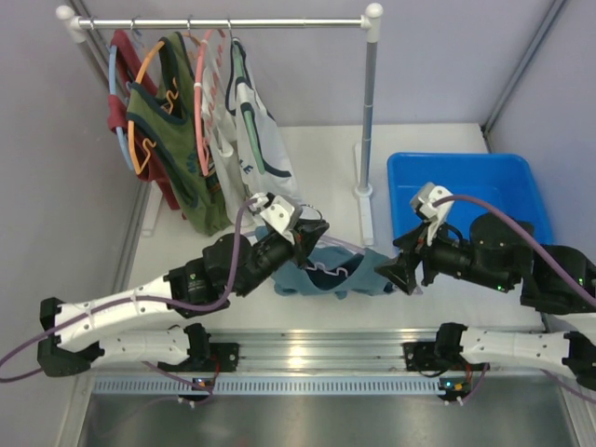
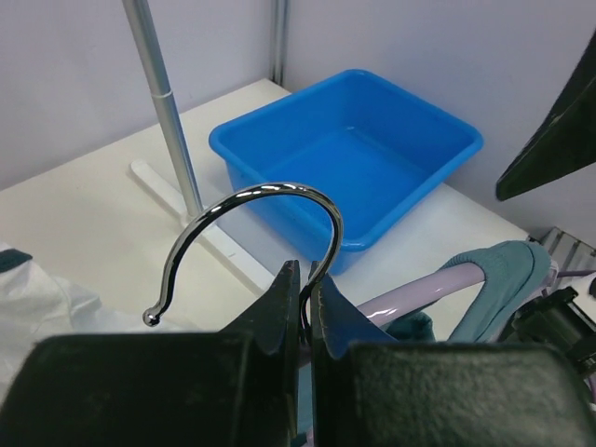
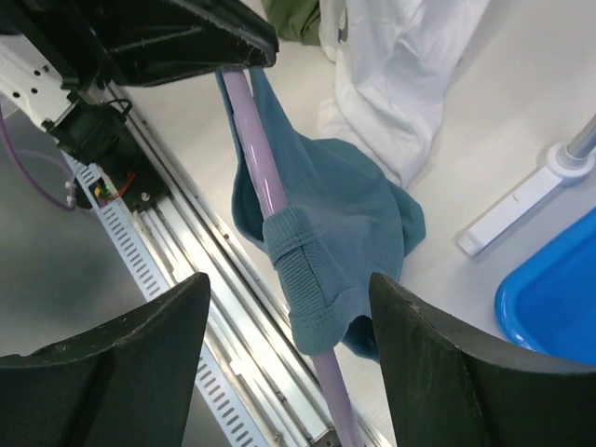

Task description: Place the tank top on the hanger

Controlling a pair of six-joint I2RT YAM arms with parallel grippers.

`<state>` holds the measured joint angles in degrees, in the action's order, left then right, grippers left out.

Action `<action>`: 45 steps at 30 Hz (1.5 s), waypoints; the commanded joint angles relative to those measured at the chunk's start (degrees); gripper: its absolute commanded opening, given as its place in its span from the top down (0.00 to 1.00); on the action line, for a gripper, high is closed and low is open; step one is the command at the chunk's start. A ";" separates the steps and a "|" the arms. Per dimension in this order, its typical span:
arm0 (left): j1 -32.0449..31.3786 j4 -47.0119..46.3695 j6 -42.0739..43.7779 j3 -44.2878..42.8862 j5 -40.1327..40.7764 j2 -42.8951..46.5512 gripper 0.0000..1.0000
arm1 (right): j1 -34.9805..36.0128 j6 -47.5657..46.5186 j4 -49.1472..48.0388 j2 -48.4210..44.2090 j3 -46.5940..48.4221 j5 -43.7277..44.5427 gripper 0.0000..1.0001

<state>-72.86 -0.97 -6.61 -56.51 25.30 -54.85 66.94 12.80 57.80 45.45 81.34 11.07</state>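
The lavender hanger [image 1: 346, 246] hangs in the air above the table's front middle. My left gripper [image 2: 305, 279] is shut on its neck, just under the metal hook [image 2: 270, 191]. The teal tank top [image 1: 326, 277] hangs from the hanger; one shoulder strap [image 3: 312, 270] wraps the hanger's arm [image 3: 256, 158] near its right end. There my right gripper [image 3: 289, 284] stands open, a finger on either side of the strap and touching nothing. In the left wrist view the lavender arm [image 2: 419, 293] and the strap [image 2: 507, 270] show to the right of my fingers.
A clothes rail [image 1: 223, 22] at the back left carries an olive top [image 1: 172, 130] and a white top [image 1: 251, 130] on other hangers. Its right pole [image 1: 369, 112] and foot stand mid-table. A blue bin [image 1: 466, 191] sits at the right. A metal rail [image 1: 307, 349] runs along the front edge.
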 commanded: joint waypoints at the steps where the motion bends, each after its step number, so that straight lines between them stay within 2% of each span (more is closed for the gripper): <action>1: -0.18 -1.93 2.03 -5.88 -3.24 1.15 1.00 | -0.67 -3.12 -1.11 1.83 -0.31 -4.03 0.30; 7: -0.26 0.09 4.41 -11.51 -5.43 -1.48 1.00 | -0.67 -4.97 -1.11 4.64 2.33 -3.95 0.29; 10: -0.26 0.09 5.11 -13.09 -6.22 -2.54 1.00 | -0.67 -5.15 -1.72 5.26 2.51 -3.86 0.35; 12: -0.18 0.09 5.47 -14.06 -6.67 -3.16 1.00 | -0.67 -5.15 -2.16 5.17 2.42 -3.51 0.46; 14: -0.26 0.18 5.82 -14.42 -6.84 -4.12 1.00 | -0.67 -4.98 -2.78 4.73 2.42 -2.81 0.50; 19: -0.26 0.10 6.08 -15.12 -7.11 -5.97 1.00 | -0.67 -3.57 -2.96 4.12 2.25 -1.49 0.71; 20: -0.26 -0.34 6.08 -15.12 -7.02 -6.06 1.00 | -0.67 -3.39 -3.04 4.12 1.98 -1.14 0.80; 22: -0.18 -0.78 6.08 -15.47 -6.41 -6.58 1.00 | -0.67 -2.60 -2.96 3.86 1.46 -0.26 0.91; 23: -0.26 -0.87 6.08 -15.65 -6.14 -6.85 1.00 | -0.67 -2.43 -3.13 3.68 0.84 -0.09 1.00; 30: -0.26 -1.49 6.08 -17.75 -3.86 -9.40 0.99 | -0.67 -0.93 -4.89 1.14 -1.18 2.81 1.00; 32: -0.26 -1.49 6.08 -18.37 -1.93 -10.27 0.89 | -0.67 -0.41 -5.24 0.52 -1.27 4.74 1.00; 33: -0.26 -1.49 6.00 -18.55 -1.22 -10.54 0.79 | -0.67 -0.23 -5.42 0.08 -1.27 4.92 1.00; 37: -0.26 -0.61 5.82 -20.13 0.72 -12.38 0.60 | -0.67 0.03 -6.21 -0.71 -1.62 5.28 1.00; 40: -0.26 0.01 5.56 -20.83 0.98 -12.91 0.53 | -0.67 0.47 -6.38 -0.98 -1.36 6.41 1.00; 45: -0.26 1.06 6.08 -21.27 1.16 -12.13 0.50 | -0.58 1.18 -7.17 -1.77 -0.57 9.14 1.00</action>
<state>-72.86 2.15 -1.15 -75.22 25.54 -67.75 66.94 12.82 56.53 45.01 79.02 16.64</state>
